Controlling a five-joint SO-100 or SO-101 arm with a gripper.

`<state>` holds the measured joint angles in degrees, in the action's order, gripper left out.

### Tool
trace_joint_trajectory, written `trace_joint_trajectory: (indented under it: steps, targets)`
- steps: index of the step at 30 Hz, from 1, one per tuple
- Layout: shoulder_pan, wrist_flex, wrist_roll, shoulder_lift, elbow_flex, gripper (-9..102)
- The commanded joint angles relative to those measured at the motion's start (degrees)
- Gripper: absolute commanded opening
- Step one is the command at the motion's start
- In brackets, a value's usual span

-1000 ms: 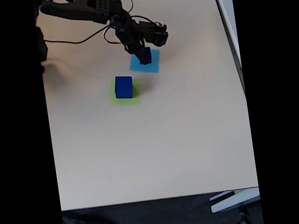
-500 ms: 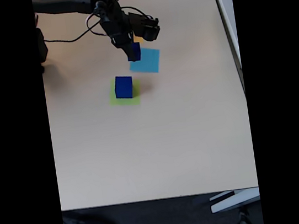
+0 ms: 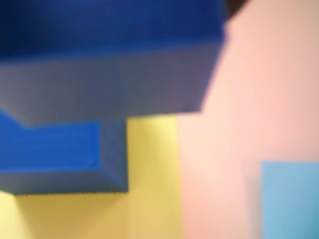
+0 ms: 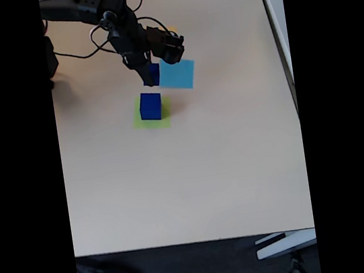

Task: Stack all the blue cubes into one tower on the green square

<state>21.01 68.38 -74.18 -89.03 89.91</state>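
A dark blue cube stands on the green square left of the table's middle. My gripper hangs just behind and above it, shut on a smaller blue cube held clear of the table. In the wrist view the held cube is blurred across the top. Below it are the standing cube and the green square, which looks yellowish here. I cannot tell whether the held cube is exactly over the standing one.
A flat light-blue patch lies bare just right of the gripper, also in the wrist view. The black arm and its cables fill the back left. The table's front edge is far off.
The gripper has lifted the smaller blue cube off the light-blue patch and carried it left and slightly forward, toward the cube on the green square. That cube has not moved.
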Motion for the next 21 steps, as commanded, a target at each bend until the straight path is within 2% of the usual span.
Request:
trace_joint_trajectory:
  steps: [1, 21]
  targets:
    - [1.1, -2.3, 0.5, -5.2, 0.8, 5]
    - [6.8, -9.1, 3.3, -2.4, 4.8, 4]
